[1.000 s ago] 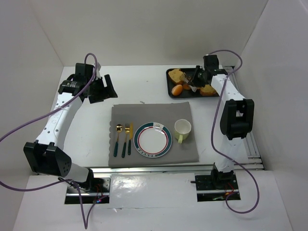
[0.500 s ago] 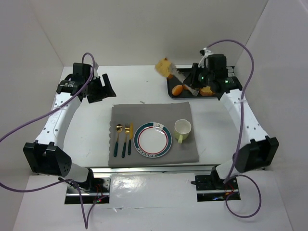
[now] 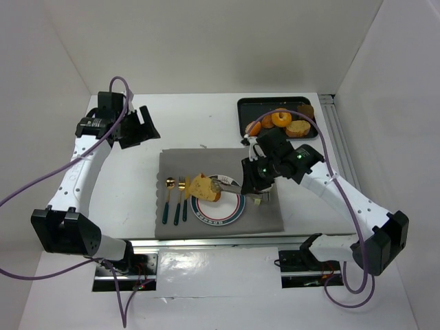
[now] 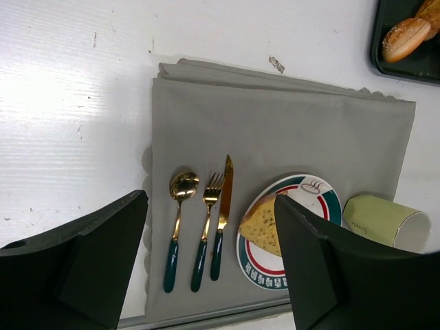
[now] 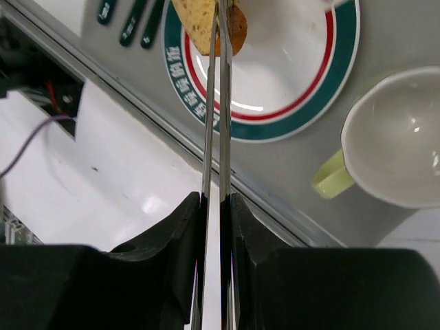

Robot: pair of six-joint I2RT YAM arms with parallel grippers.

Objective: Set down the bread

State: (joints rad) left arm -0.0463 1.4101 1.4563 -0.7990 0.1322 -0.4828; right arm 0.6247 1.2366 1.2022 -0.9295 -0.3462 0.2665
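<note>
Golden bread [image 3: 204, 187] is pinched between the long thin metal tongs in the right gripper [image 5: 209, 124], above the left rim of the plate [image 3: 232, 205]. Good placement likely needs a small shift right toward the plate's centre, a gentle lowering, then release. Left fingers [image 4: 82, 261] are spread, idle.

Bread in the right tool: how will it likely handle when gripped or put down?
The bread looks porous, so probably light and easily squashed. The right tool pinches it with thin blades, which might bite in or tear it. Being a flat wedge, it should lie still on the plate, not roll.
</note>
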